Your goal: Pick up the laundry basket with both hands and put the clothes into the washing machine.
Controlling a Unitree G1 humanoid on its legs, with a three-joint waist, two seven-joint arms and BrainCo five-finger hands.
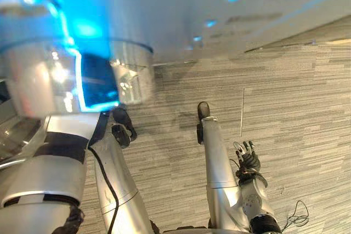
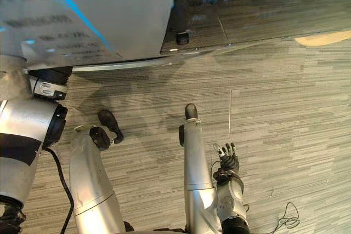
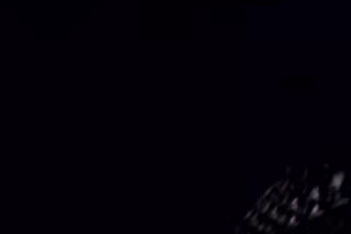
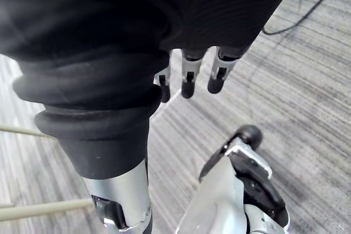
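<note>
A big white appliance body [image 1: 192,4] with a blue glow [image 1: 82,28] on it, probably the washing machine, fills the upper part of both eye views. My left arm [image 2: 24,130] reaches up toward it from the left. The left wrist view is almost black, with a faint mottled patch [image 3: 307,198] in one corner. My right hand [image 1: 248,160] hangs low at my right side over the carpet, open and holding nothing. Its fingers [image 4: 189,80] point down, straight and relaxed.
Grey striped carpet [image 2: 285,113] covers the floor to the right and in front. A dark foot [image 2: 182,38] sits under the white body's lower edge. A pale strip [image 2: 323,38] lies at the far right. Two pale bars [image 4: 33,209] cross the carpet near my right hand.
</note>
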